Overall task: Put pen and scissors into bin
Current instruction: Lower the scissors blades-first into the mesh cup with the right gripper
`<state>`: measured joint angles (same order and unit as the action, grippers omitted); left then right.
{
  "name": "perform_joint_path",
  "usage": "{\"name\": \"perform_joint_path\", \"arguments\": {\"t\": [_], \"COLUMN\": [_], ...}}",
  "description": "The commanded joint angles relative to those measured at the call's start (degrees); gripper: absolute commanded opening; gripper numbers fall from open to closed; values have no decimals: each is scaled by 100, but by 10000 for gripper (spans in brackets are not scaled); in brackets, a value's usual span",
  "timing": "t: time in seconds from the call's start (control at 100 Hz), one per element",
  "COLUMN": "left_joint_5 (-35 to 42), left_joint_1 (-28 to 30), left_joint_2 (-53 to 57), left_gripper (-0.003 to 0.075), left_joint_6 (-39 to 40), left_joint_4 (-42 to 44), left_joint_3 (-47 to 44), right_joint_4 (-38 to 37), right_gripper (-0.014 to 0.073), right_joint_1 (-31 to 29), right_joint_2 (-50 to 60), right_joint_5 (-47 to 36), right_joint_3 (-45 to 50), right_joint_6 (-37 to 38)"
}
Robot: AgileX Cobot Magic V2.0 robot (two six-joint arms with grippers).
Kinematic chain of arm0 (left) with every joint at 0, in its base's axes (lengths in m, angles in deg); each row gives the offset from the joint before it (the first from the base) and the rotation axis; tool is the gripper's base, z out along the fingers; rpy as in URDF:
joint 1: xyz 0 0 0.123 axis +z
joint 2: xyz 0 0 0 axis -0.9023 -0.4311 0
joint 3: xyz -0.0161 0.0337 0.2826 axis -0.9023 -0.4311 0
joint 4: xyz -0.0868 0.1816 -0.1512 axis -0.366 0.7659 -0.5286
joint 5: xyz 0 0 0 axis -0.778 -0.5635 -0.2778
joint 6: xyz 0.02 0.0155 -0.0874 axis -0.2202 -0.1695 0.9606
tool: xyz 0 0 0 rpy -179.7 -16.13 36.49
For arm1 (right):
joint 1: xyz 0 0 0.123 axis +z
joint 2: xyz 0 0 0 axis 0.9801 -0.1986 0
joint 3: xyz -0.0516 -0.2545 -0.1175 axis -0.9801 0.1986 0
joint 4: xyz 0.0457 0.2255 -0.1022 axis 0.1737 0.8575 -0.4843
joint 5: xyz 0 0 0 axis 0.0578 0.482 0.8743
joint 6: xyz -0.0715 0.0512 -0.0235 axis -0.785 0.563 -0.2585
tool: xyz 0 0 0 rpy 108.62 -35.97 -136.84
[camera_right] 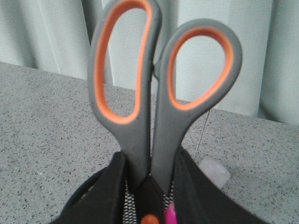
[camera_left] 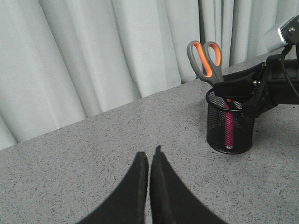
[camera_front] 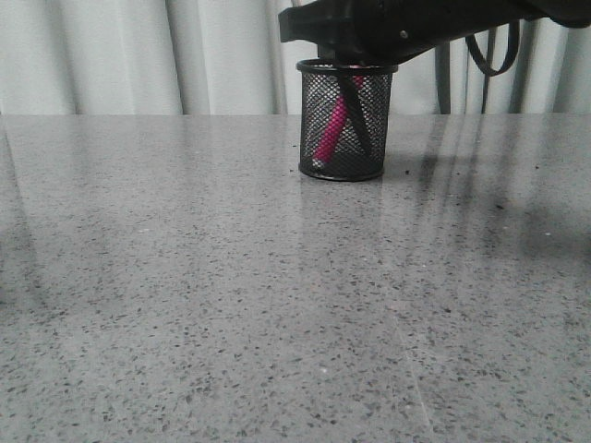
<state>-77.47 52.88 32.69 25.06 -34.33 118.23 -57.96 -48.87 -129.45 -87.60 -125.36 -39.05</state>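
The black mesh bin (camera_front: 344,148) stands at the far middle of the table. The pink pen (camera_front: 330,134) leans inside it. The scissors stand blades down in the bin (camera_left: 219,135), a dark blade (camera_front: 360,120) showing through the mesh and the grey and orange handles (camera_left: 205,58) sticking up above the rim. My right gripper (camera_right: 152,163) sits at the rim, shut on the scissors (camera_right: 140,140) just below the loops. My left gripper (camera_left: 150,154) is shut and empty over bare table, nearer than the bin and to its left.
Grey speckled table (camera_front: 231,295) with a pale curtain (camera_front: 138,55) behind its far edge. My right arm (camera_front: 443,23) reaches in from the right over the bin. A translucent clear piece (camera_right: 214,170) shows beside the right fingers; I cannot tell what it is.
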Motion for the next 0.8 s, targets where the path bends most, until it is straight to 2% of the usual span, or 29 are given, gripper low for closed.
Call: {"name": "perform_joint_path", "arguments": {"t": [0.0, 0.08, 0.15, 0.44, 0.64, 0.79], "left_joint_5": [244, 244, 244, 244, 244, 244], "left_joint_1": [16, 16, 16, 16, 16, 16], "left_joint_2": [33, 33, 33, 33, 33, 33], "left_gripper": [-19, -19, -19, -19, -19, -19], "left_joint_6": [60, 60, 60, 60, 60, 60], "left_joint_4": [-196, -196, -196, -196, -196, -196], "left_joint_3": [148, 148, 148, 148, 148, 148], "right_joint_4": [-109, -109, -109, -109, -109, -109], "right_gripper": [69, 161, 197, 199, 270, 279], "right_joint_1": [-4, -4, -4, -4, -4, -4], "right_joint_2": [260, 260, 260, 260, 260, 260], "right_joint_5": [-357, -354, -354, -341, -341, -341], "right_joint_3": [-134, -134, -134, -134, -134, -134], "right_joint_6": [9, 9, 9, 9, 9, 9]}}
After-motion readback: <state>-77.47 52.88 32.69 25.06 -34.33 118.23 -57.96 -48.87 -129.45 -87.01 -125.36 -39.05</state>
